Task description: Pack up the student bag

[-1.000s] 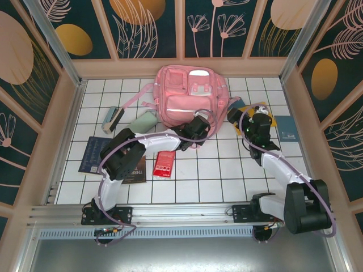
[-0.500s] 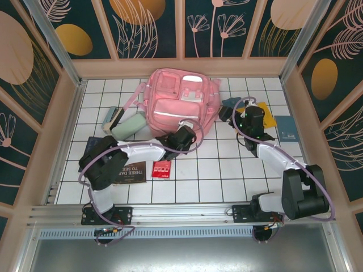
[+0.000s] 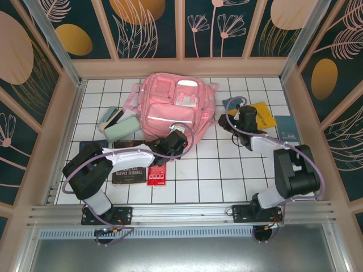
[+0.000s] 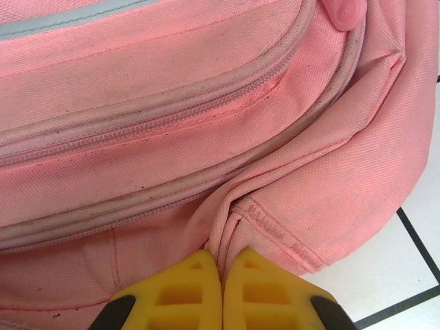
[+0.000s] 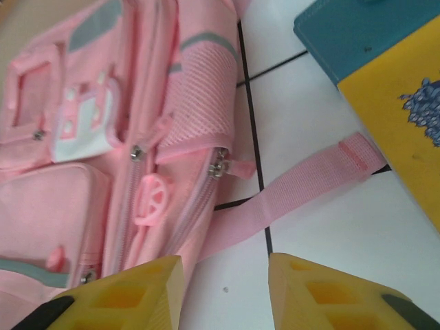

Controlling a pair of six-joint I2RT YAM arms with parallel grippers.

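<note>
Pinching thin fold at near edge of student bag (image 3: 170, 105), left hand (image 4: 221, 268) clamped tight; fabric likely slips free if tugged. Student bag lies flat, far-centre of tabletop (image 3: 227, 170). Right hand (image 5: 223, 275) part-spread, empty, near strap (image 5: 302, 182); may snag strap.

The pink student bag (image 5: 103, 137) lies on white tiles (image 5: 295, 103) with its zip pockets facing up. One pink strap (image 5: 302, 182) trails toward a yellow book (image 5: 399, 117) beside a blue book (image 5: 357, 27). At the bottom edge, the right gripper (image 5: 223, 271) holds its yellow fingers (image 5: 130, 295) apart near the strap.
</note>
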